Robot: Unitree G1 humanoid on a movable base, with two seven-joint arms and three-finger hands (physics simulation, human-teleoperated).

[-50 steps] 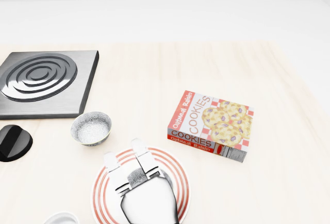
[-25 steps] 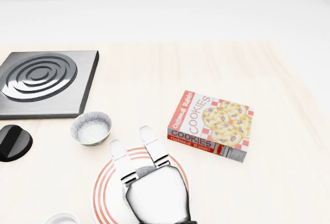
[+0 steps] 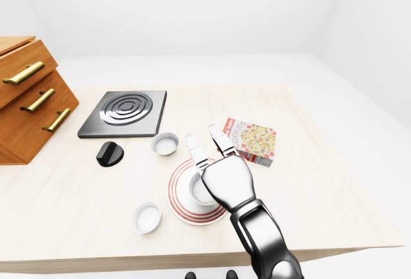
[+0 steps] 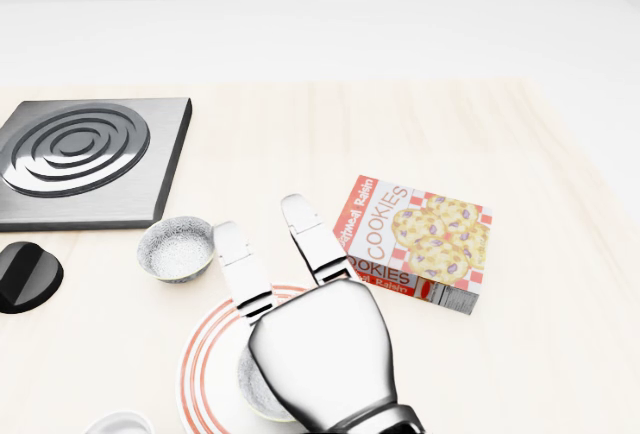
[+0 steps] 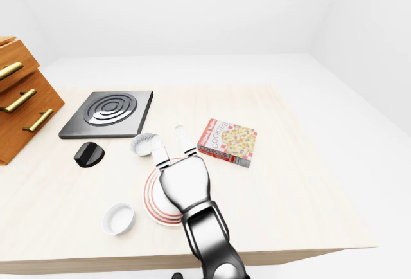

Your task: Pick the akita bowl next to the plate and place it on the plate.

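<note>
A red-ringed white plate [image 4: 200,364] lies low in the head view. On it rests a speckled grey-white bowl [image 4: 252,386], half hidden under my right palm. My right hand [image 4: 262,216] hovers over the plate, open, with two straight fingers [image 4: 240,264] pointing toward the top of the view. They hold nothing. A second speckled bowl [image 4: 177,247] stands on the table just up and left of the plate, beside my fingertips and apart from them. The thumb is hidden. My left hand does not show.
A cookie box [image 4: 415,239] lies right of the plate. A black stove plate [image 4: 80,154] and a black knob [image 4: 25,274] are at the left. A small white bowl [image 3: 146,217] sits lower left of the plate. Wooden drawers [image 3: 26,92] stand far left.
My right hand has risen and slid toward the top of the view, its fingers now reaching past the plate's rim. The bowl on the plate now shows under the palm.
</note>
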